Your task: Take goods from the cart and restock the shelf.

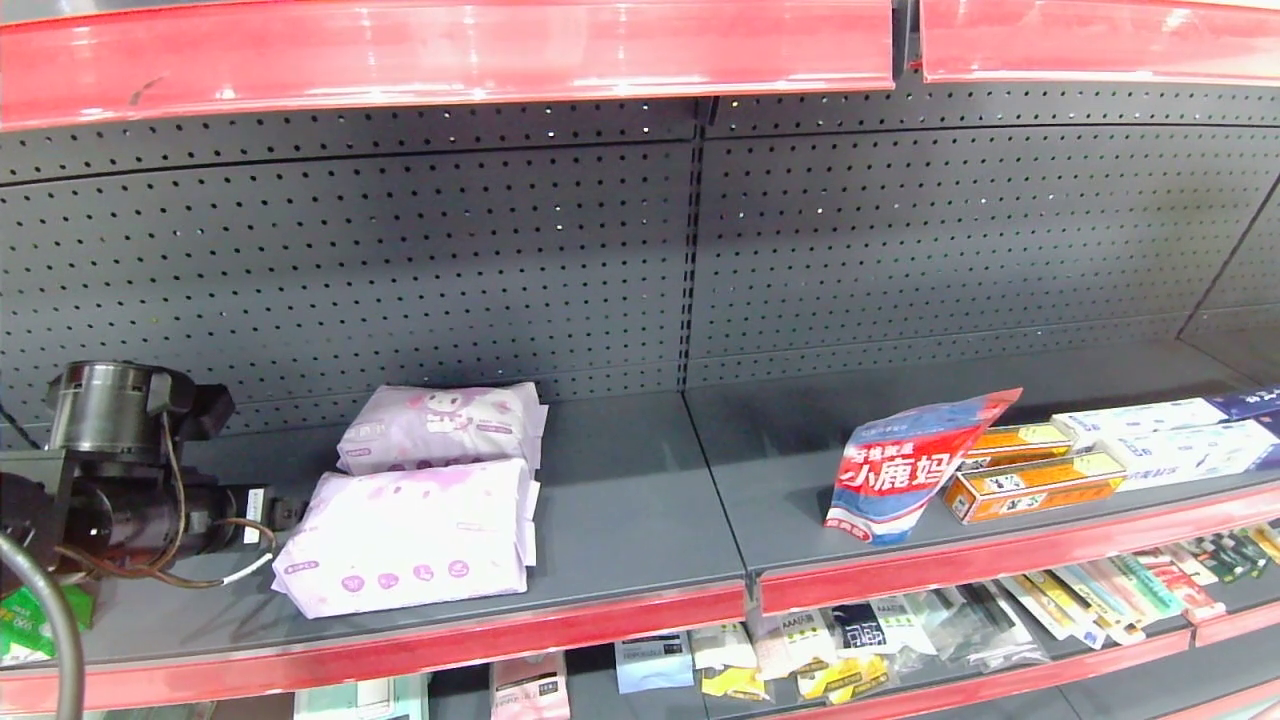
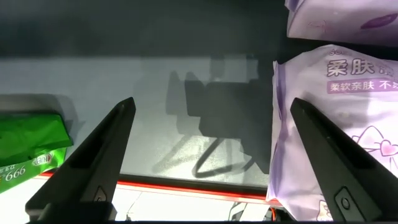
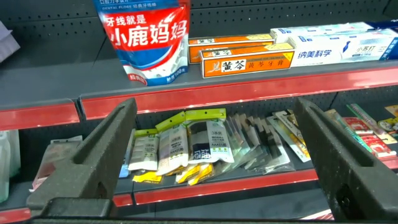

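One red, white and blue stand-up pouch point(image 1: 905, 465) stands among the stock: two lilac wipe packs point(image 1: 405, 540) point(image 1: 440, 425) well to its left, one green pack point(image 1: 25, 620) farther left again, two orange boxes point(image 1: 1035, 487) point(image 1: 1015, 440) just to its right, then two white boxes point(image 1: 1140, 415) point(image 1: 1195, 450) and one dark blue box point(image 1: 1250, 402) beyond them. Below the pouch, small sachets point(image 1: 850, 640) lie overlapped, too jumbled for a firm count.

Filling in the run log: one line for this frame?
left gripper open, empty, over shelf beside purple packs | right gripper open, empty, facing shelf front
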You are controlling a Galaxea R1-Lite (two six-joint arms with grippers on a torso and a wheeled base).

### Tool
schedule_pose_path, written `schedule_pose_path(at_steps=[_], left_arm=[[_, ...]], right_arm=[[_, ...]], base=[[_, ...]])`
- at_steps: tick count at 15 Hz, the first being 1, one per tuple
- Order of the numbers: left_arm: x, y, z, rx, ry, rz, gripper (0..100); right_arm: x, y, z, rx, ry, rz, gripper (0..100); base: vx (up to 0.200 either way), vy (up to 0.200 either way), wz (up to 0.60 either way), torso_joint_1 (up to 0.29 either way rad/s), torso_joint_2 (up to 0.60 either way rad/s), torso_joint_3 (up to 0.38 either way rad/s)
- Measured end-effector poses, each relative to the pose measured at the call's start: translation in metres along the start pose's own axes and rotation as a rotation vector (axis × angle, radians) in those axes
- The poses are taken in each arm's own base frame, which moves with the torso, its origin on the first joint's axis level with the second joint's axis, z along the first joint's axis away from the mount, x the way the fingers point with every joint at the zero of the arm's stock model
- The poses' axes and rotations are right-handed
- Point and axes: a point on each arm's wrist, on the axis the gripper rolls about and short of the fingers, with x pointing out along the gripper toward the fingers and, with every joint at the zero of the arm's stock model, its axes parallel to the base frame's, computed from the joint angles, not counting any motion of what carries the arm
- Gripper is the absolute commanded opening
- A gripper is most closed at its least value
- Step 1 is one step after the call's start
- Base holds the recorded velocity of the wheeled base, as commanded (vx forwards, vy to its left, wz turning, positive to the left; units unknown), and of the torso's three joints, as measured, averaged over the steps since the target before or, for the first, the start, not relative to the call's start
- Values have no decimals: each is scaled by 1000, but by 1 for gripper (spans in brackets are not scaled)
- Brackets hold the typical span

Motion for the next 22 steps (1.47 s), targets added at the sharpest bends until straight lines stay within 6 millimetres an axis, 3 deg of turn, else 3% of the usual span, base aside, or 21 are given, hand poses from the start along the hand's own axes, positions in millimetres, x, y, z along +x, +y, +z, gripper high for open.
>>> schedule_pose_path(at_steps=[22], left_arm=[[-4, -6, -1, 17, -8, -17, 100]], right_arm=[[0, 0, 0, 0, 0, 0, 100]], base=[[0, 0, 0, 0, 0, 0]])
